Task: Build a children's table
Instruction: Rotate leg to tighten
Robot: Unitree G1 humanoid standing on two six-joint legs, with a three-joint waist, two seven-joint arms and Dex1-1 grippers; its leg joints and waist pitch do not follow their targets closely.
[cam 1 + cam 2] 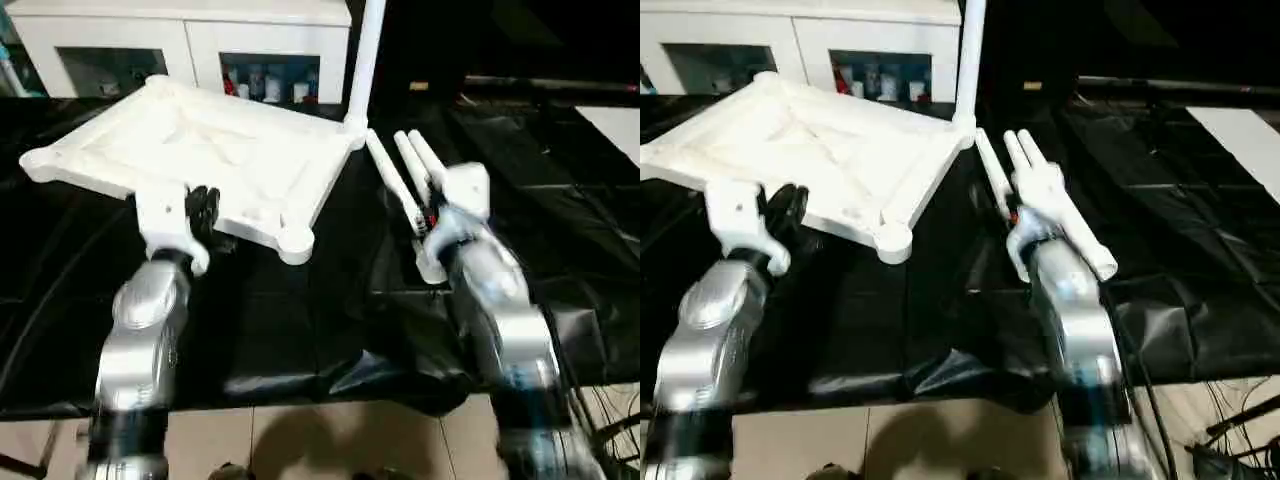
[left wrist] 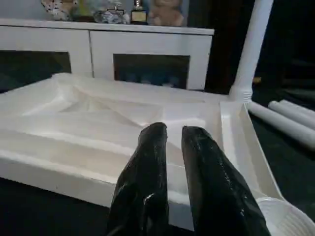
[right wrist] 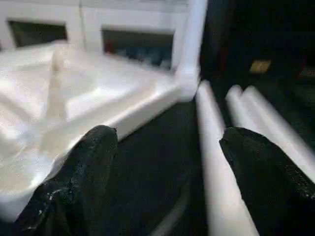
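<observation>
A black-draped work table carries the white table top, which lies upside down with its ribbed underside up. One leg stands upright in the top's far right corner socket. Three loose legs lie side by side on the cloth just right of the top. Behind stands a white cabinet.

The left gripper hangs at the top's near edge, its fingers nearly together and holding nothing. The right gripper is spread wide and empty, over the loose legs.
</observation>
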